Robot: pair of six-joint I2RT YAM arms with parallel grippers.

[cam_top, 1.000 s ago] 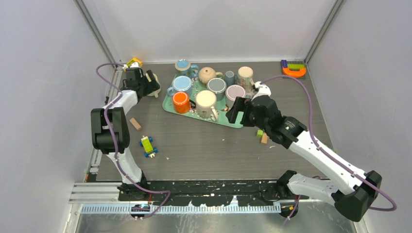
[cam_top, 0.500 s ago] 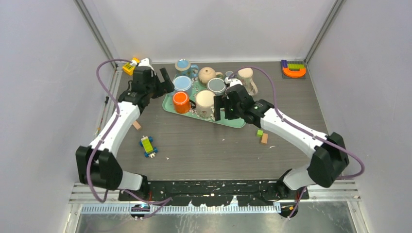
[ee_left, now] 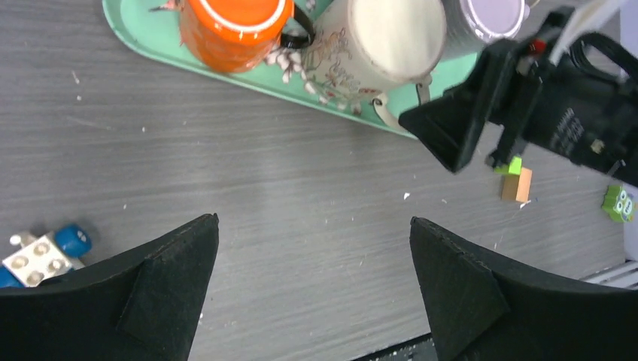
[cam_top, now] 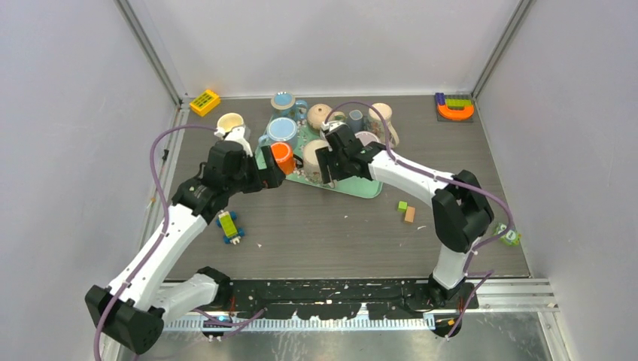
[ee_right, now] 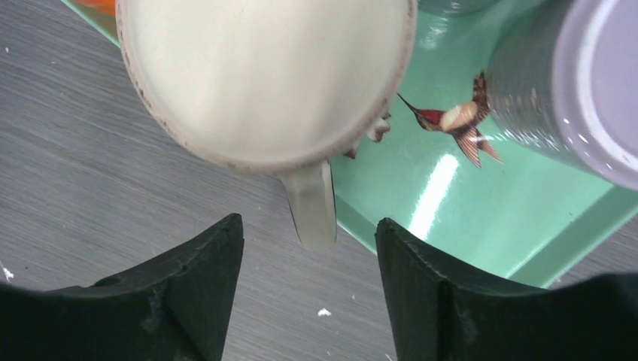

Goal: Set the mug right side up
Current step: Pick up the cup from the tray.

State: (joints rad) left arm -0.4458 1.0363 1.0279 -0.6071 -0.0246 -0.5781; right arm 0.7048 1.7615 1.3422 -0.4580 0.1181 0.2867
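We've got the cream mug [ee_right: 263, 75] sitting upside down on the green tray [ee_right: 444, 195], right at its near edge, with the handle poking out past the rim. Our right gripper [ee_right: 308, 226] is spread wide, the handle sitting in the gap and touching neither finger. The left gripper [ee_left: 314, 219] is wide open too, holding nothing, over the table just off the tray near the orange mug [ee_left: 233, 26].

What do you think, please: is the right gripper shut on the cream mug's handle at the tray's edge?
Not quite: the right gripper is open, its fingers either side of the cream mug's handle, not gripping it; the right wrist view shows this.
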